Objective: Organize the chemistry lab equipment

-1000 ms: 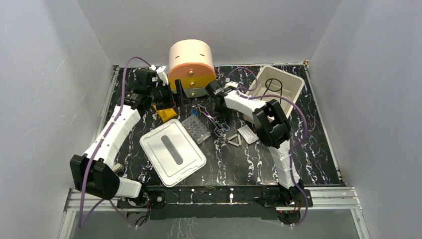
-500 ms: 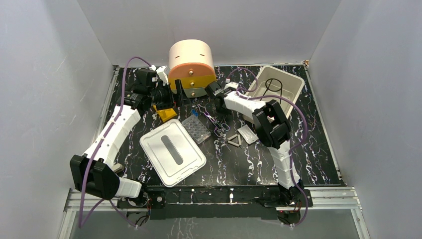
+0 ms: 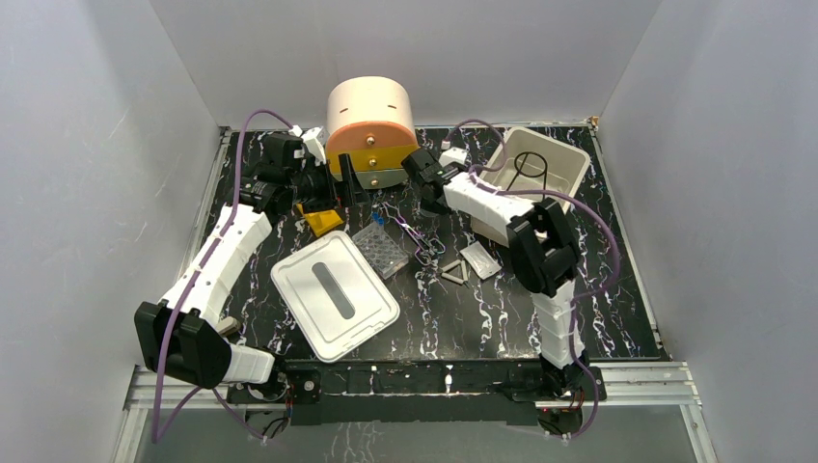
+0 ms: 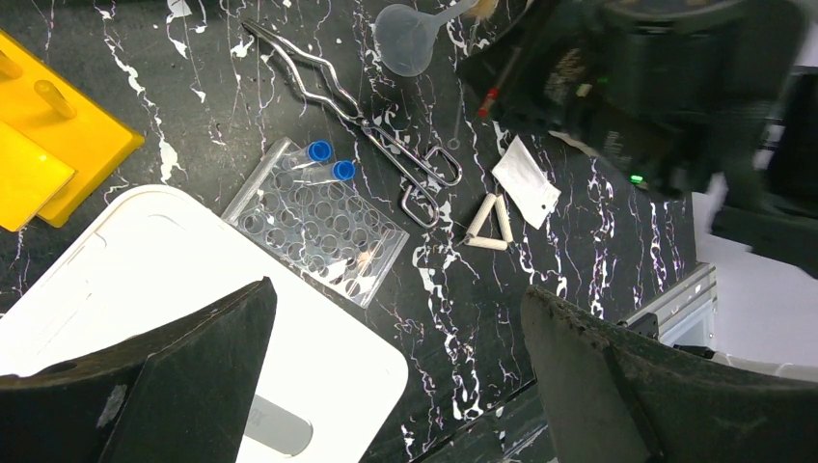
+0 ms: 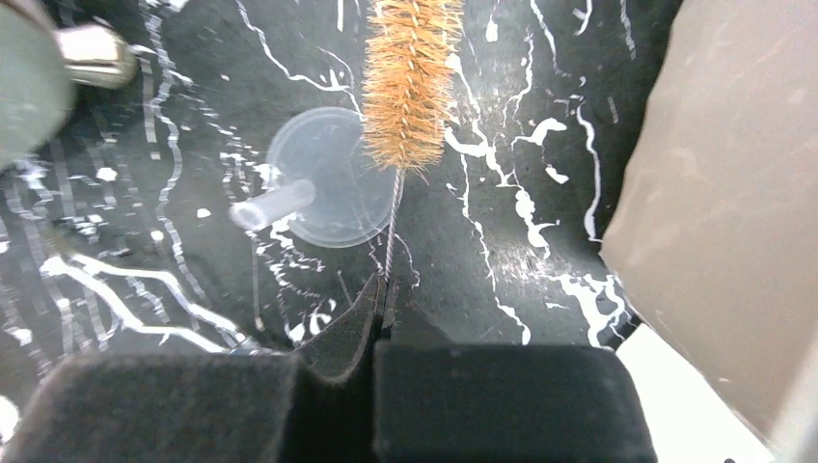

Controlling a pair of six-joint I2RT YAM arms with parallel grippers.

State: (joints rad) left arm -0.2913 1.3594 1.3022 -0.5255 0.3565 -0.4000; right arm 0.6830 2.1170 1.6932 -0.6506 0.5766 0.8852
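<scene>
Top view: the white box-shaped bin (image 3: 556, 141) lay right of my right gripper (image 3: 432, 196). Left wrist: my left gripper (image 4: 395, 299) gaped wide and empty, with the clear gridded well plate (image 4: 313, 222) ahead between its tips. Right wrist: my jaws clamped the small brush (image 5: 410, 77) by its thin wire, its bristly tan head ahead.

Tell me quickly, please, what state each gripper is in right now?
Left gripper: open, holding nothing.
Right gripper: closed on the small brush, gripping its wire handle.
</scene>
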